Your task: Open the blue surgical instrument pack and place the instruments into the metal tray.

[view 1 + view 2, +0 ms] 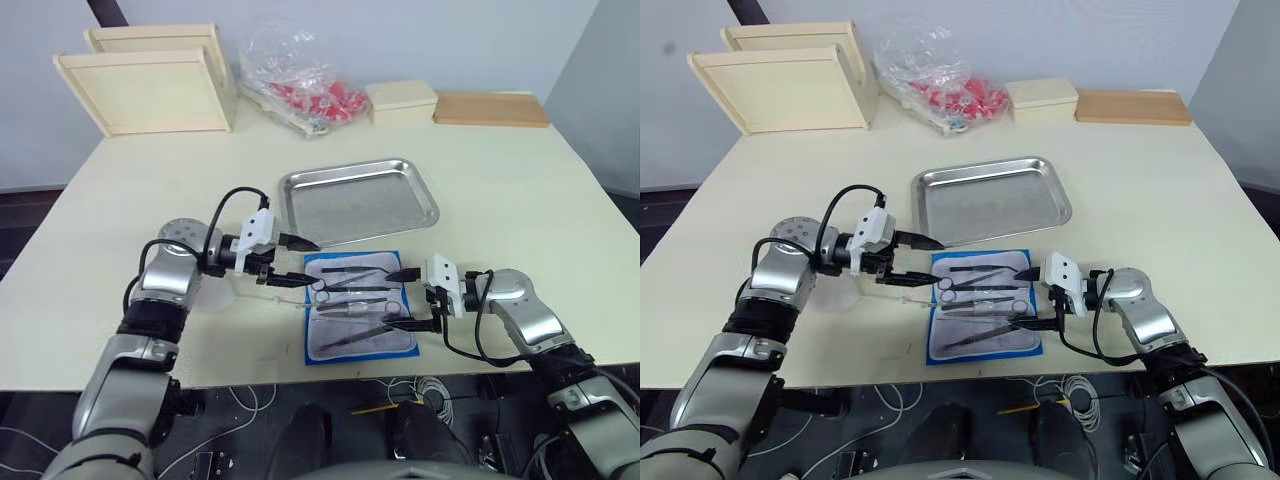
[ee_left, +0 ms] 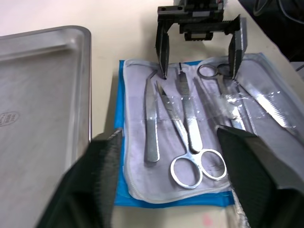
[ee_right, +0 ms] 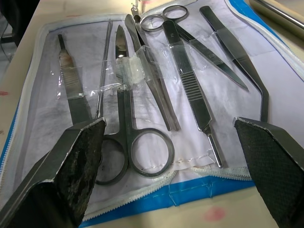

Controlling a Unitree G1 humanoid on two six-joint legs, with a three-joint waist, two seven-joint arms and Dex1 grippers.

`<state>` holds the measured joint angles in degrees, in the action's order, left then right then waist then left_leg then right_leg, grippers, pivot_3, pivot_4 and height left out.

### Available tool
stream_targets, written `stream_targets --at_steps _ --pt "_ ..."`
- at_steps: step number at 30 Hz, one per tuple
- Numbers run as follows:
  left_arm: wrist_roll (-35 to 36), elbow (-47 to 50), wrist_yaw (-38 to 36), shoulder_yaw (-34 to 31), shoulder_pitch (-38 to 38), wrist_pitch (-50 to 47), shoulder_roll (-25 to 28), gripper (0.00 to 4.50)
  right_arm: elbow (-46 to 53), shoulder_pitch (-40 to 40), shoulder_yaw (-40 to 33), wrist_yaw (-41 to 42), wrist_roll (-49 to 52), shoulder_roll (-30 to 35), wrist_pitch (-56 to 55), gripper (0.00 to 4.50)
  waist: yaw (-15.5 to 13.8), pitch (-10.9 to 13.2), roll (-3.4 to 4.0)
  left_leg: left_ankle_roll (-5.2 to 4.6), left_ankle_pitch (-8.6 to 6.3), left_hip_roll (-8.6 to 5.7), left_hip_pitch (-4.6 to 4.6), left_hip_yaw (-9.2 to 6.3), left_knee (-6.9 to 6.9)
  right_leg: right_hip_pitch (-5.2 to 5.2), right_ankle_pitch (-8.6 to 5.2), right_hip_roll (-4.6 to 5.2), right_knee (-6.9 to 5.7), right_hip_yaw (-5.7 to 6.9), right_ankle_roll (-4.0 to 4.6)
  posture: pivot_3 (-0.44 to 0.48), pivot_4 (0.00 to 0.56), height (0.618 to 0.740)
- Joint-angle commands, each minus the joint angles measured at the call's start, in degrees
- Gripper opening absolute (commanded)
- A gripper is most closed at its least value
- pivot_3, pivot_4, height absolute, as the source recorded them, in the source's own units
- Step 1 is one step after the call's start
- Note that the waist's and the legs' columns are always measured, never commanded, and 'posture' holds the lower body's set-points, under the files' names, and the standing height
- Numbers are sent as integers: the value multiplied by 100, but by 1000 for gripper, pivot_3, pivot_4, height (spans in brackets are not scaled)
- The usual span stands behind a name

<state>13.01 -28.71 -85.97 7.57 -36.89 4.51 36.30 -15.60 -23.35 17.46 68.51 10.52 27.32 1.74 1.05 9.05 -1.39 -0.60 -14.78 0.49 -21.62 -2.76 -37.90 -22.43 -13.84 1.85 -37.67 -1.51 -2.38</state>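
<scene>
The blue surgical instrument pack (image 1: 358, 307) lies unfolded near the table's front edge, its pale lining facing up. Several instruments (image 3: 124, 118) rest on the lining, among them ring-handled scissors (image 2: 187, 147), forceps and slim probes, some under clear pocket strips. The metal tray (image 1: 358, 200) sits just behind the pack, with nothing in it. My left gripper (image 1: 305, 264) hovers open at the pack's left edge, holding nothing. At the pack's right edge my right gripper (image 1: 390, 298) is open too, its fingers (image 3: 80, 161) straddling the scissor handles without touching them.
Two pale wooden framed trays (image 1: 150, 85) lean at the back left. Beside them lies a clear plastic bag of red items (image 1: 305, 85), then a cream box (image 1: 402, 100) and a wooden board (image 1: 490, 108). The table's front edge runs just below the pack.
</scene>
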Motion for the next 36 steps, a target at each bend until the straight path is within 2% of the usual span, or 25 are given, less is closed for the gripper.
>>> stream_targets --at_steps 1,4,6,7,17,34,35,36 --pt "-131 -390 -72 77 -253 314 -155 2761 -499 266 358 -192 -597 66 131 4500 -2 -3 -1 0 0 0 0 0 0 0 0 0 0 0 0 0 150 740" --pt "-194 -814 -120 85 -426 495 -317 2761 -518 254 358 -224 -597 35 126 4500 3 -4 -3 0 0 0 0 1 -1 0 0 -1 0 -1 0 0 150 740" --pt "-223 -1084 -140 78 -522 595 -398 2202 -525 249 360 -236 -598 22 124 4500 10 -5 -3 0 0 0 -1 0 -1 0 0 -2 -1 0 0 0 150 740" --pt "-270 -1219 -113 81 -558 683 -426 2092 -524 252 358 -244 -598 18 122 4500 13 -5 -3 0 0 0 -1 0 -1 -1 0 -2 -1 -1 0 0 150 740" --pt "-549 -1974 -175 109 -671 1313 -544 2092 -488 301 351 -342 -584 -39 117 4500 23 -5 -4 0 0 1 -1 -2 -1 -1 0 -2 -2 0 0 0 150 740" --pt "-837 -2589 -187 176 -819 1623 -738 2092 -482 273 345 -408 -572 -78 148 4500 28 -8 -4 0 0 1 -1 -3 -1 0 0 -3 -2 0 -1 0 150 740" --pt "-841 -2601 -183 173 -823 1628 -743 1548 -480 276 347 -409 -574 -73 148 4500 28 -8 -4 0 0 1 -1 -3 -1 0 0 -3 -2 1 -1 0 150 740" --pt "-846 -2614 -178 171 -827 1633 -747 1216 -478 279 347 -409 -576 -70 148 4500 29 -8 -4 0 0 1 -1 -3 -1 -1 -1 -3 -2 1 -1 0 150 740"
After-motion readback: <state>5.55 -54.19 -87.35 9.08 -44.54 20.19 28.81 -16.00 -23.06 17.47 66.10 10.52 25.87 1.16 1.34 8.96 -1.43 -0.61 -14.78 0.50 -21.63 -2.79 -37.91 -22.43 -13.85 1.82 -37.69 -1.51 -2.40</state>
